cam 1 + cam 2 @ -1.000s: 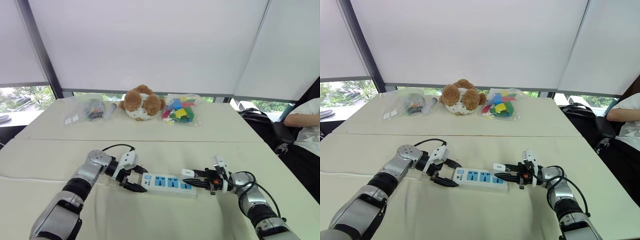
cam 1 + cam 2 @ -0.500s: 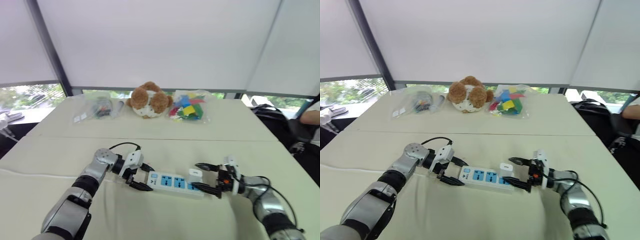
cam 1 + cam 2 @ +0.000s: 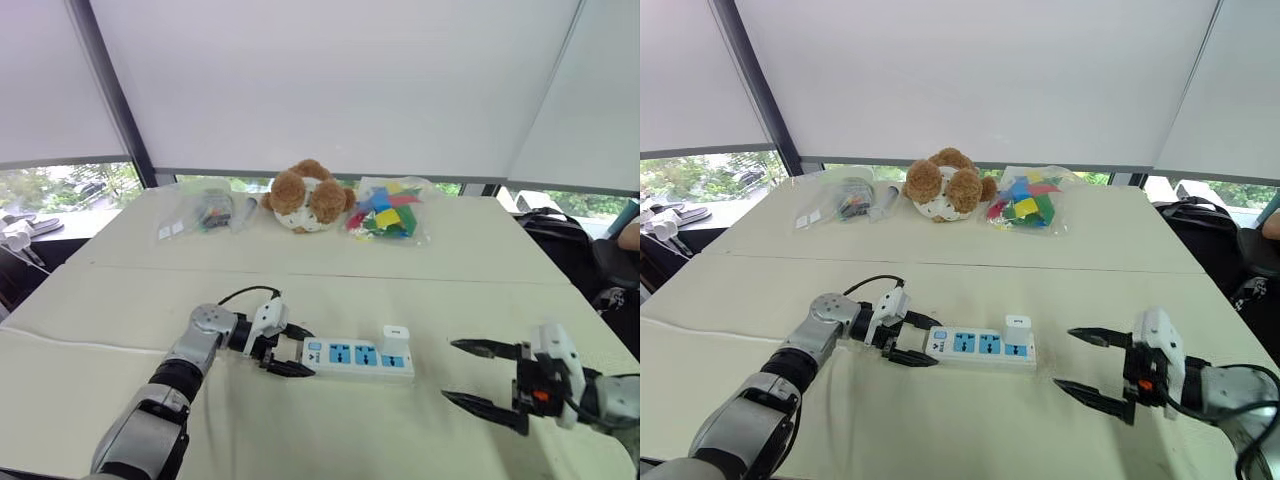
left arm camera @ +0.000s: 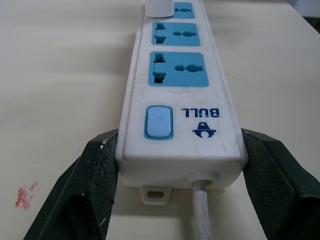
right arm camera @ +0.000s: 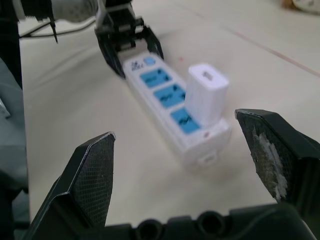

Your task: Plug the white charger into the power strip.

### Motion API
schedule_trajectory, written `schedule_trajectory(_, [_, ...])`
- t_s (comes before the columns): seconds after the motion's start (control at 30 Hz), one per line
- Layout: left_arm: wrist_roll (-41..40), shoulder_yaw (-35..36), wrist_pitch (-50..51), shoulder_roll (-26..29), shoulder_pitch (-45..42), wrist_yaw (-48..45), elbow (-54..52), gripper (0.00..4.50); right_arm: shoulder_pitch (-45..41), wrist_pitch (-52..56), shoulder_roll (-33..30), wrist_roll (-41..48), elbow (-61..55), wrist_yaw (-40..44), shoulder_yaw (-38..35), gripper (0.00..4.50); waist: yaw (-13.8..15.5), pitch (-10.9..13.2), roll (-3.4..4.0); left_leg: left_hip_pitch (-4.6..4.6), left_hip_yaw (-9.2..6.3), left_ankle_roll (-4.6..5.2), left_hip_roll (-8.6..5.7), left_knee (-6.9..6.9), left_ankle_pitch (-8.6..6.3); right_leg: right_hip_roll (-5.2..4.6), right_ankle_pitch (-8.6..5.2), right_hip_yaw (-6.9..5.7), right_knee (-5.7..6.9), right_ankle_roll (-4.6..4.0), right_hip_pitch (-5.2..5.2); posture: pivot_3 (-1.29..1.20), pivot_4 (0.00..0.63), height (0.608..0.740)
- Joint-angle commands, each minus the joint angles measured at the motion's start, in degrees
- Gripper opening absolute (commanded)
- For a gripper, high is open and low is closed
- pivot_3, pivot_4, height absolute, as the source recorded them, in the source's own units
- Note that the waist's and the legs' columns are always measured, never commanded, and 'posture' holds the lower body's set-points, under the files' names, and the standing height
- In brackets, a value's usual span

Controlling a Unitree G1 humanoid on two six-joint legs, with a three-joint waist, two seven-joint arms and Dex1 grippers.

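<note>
The white power strip (image 3: pixel 358 357) lies on the cream table, blue sockets facing up. The white charger (image 3: pixel 396 336) stands upright in the socket at its right end, also seen in the right wrist view (image 5: pixel 206 95). My left gripper (image 3: pixel 283 350) is shut on the strip's cord end, one black finger (image 4: pixel 100 170) pressed against each side by the switch. My right gripper (image 3: pixel 448 370) hangs wide open to the right of the strip, apart from the charger, nothing between its fingers (image 5: pixel 95 170).
A brown teddy bear (image 3: pixel 308 190), a clear bag of coloured blocks (image 3: pixel 388 210) and another clear bag (image 3: pixel 205 212) lie along the table's far edge. A person's arm (image 3: pixel 630 235) and a dark bag show at the far right.
My right gripper has let go of the charger, opened wide and drawn back to the right. The charger now stands in the strip. The camera view has shifted.
</note>
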Motion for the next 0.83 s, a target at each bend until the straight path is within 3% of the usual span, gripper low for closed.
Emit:
schedule_trajectory(0.03, [1.15,1.11,1.31,-1.33,1.26,4.72,2.05,4.37,1.75,-0.96,-1.14,-0.68,1.49,-0.31,-4.99,4.24,-0.01,0.20,-0.10,0.00,-0.01,0.00,-0.02,0.02,0.00,0.00,0.01,0.02,-0.03,0.00,-0.01,0.00,0.150,0.739])
schedule_trajectory(0.2, [-0.09,3.52,-0.71,-0.96,1.44,5.10,-1.40,4.45,1.97,-3.02,-0.77,-2.03,5.94,0.50,-5.04,4.24,0.07,0.49,-0.30,-0.10,0.00,-0.01,-0.06,-0.03,0.01,0.01,0.06,0.08,-0.05,0.10,-0.08,0.00,0.150,0.739])
schedule_trajectory(0.3, [-2.09,5.79,2.61,3.51,2.69,3.65,-8.00,4.45,2.62,-3.17,-1.16,-1.97,7.93,1.15,-5.72,4.24,-0.08,0.92,-0.36,-0.18,-0.06,0.00,-0.01,-0.18,0.01,0.13,0.16,0.06,-0.04,0.39,-0.22,0.00,0.150,0.739])
schedule_trajectory(0.37, [-4.74,7.34,8.99,6.77,4.36,2.43,-14.26,4.45,2.54,-2.67,-1.24,-1.45,8.70,0.91,-6.46,4.24,-0.46,1.20,-0.41,-0.20,-0.09,0.00,0.08,-0.29,0.01,0.25,0.18,0.05,-0.02,0.44,-0.30,0.00,0.150,0.739])
schedule_trajectory(0.57, [-18.56,15.89,42.38,17.60,12.01,6.45,-35.88,4.45,0.73,1.41,0.77,0.72,8.68,-2.65,-5.62,4.24,-0.32,1.53,0.02,-0.46,-0.09,0.00,0.26,-0.40,0.00,0.36,0.12,-0.01,0.21,0.60,-0.66,0.00,0.150,0.739])
schedule_trajectory(0.63, [-18.26,19.34,41.71,16.60,13.67,13.03,-36.16,4.45,-0.89,1.97,2.72,0.99,10.23,-4.83,-5.19,4.24,0.06,1.54,0.07,-0.52,-0.12,0.00,0.25,-0.38,0.00,0.34,0.10,-0.04,0.22,0.62,-0.68,0.00,0.150,0.739])
schedule_trajectory(0.73, [-16.94,25.99,35.96,9.39,12.78,28.92,-29.63,4.45,-9.59,2.64,9.53,3.05,18.98,-13.68,-7.48,4.24,0.12,1.64,0.03,-0.56,-0.19,-0.02,0.22,-0.10,0.02,0.29,0.12,-0.11,0.23,0.62,-0.58,0.00,0.150,0.739])
schedule_trajectory(0.83, [-14.02,25.92,29.03,3.83,14.05,35.43,-25.71,4.45,-14.42,-0.08,13.44,1.40,26.10,-16.39,-6.56,4.24,0.13,1.70,-0.01,-0.65,-0.19,-0.40,0.03,0.02,0.24,0.13,0.23,-0.05,0.22,0.70,-0.57,0.00,0.150,0.739])
